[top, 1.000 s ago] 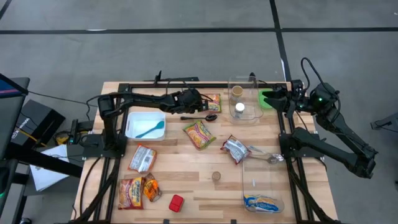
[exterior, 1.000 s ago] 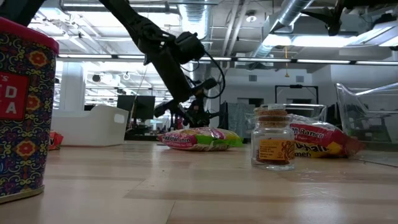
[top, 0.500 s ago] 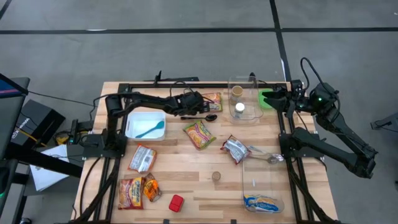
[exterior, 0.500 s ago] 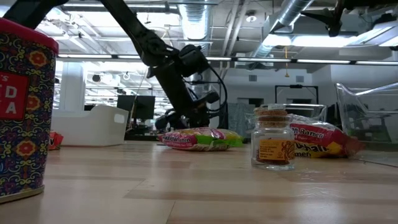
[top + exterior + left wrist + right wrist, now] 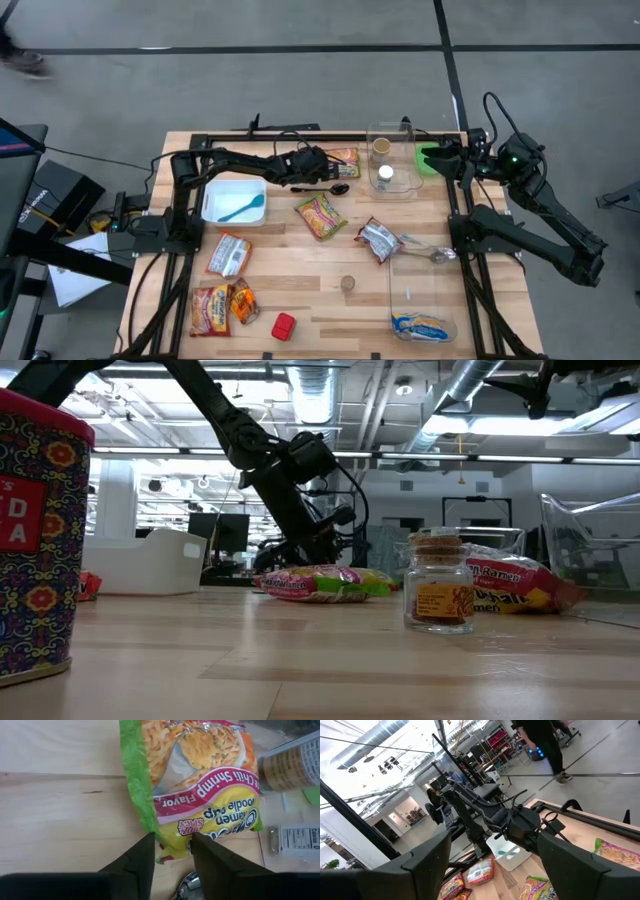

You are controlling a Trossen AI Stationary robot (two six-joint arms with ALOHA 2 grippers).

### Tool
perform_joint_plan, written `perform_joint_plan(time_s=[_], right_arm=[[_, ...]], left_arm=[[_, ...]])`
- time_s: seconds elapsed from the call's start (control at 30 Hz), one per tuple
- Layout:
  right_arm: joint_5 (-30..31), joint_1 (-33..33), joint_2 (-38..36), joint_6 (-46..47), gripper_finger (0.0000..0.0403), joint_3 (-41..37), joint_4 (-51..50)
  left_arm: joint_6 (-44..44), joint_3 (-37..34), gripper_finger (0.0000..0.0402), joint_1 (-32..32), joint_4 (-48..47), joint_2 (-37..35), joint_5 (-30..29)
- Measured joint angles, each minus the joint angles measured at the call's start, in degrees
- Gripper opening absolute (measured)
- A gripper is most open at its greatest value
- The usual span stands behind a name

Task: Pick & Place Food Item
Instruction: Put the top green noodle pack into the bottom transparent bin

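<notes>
A ramen packet (image 5: 343, 162), green, yellow and pink (image 5: 200, 780), lies flat on the table's far middle. My left gripper (image 5: 328, 166) reaches to it from the left, slanting down, with its fingers (image 5: 171, 842) closed in on the packet's near corner. My right gripper (image 5: 447, 155) hangs high over the table's far right edge, open (image 5: 495, 870) and holding nothing. My left gripper has the packet's corner (image 5: 172, 832) between its two fingers: one finger (image 5: 145, 850) is at the green side edge, the other (image 5: 202, 850) on the yellow face. The fingers come slanting down from the table's left. The packet lies flat on the wood.
A clear container (image 5: 392, 160) with jars stands just right of the packet, and a black spoon (image 5: 325, 188) lies on its near side. A white bin (image 5: 235, 202), another ramen packet (image 5: 320, 215), a silver packet (image 5: 378, 238) and a small jar (image 5: 348, 283) lie toward the near edge.
My left gripper has sunk toward the table at the far ramen packet, then kept still. The packet has not moved.
</notes>
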Motion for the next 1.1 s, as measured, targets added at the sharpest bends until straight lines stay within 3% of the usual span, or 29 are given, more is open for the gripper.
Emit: perform_joint_plan(time_s=[0.27, 0.7, 1.1], right_arm=[[0.00, 0.00, 0.00, -0.13, 0.0291, 0.00, 0.00], [-0.07, 0.03, -0.01, 0.03, 0.0291, 0.00, 0.00], [-0.13, 0.22, -0.02, -0.44, 0.0291, 0.00, 0.79]], left_arm=[[4.41, 0.00, 0.0010, 0.00, 3.15, 0.00, 0.48], [6.05, 0.00, 0.0000, -2.02, 6.61, -2.38, 3.17], [10.66, 0.00, 0.0000, -3.91, 7.53, -12.37, 3.62]])
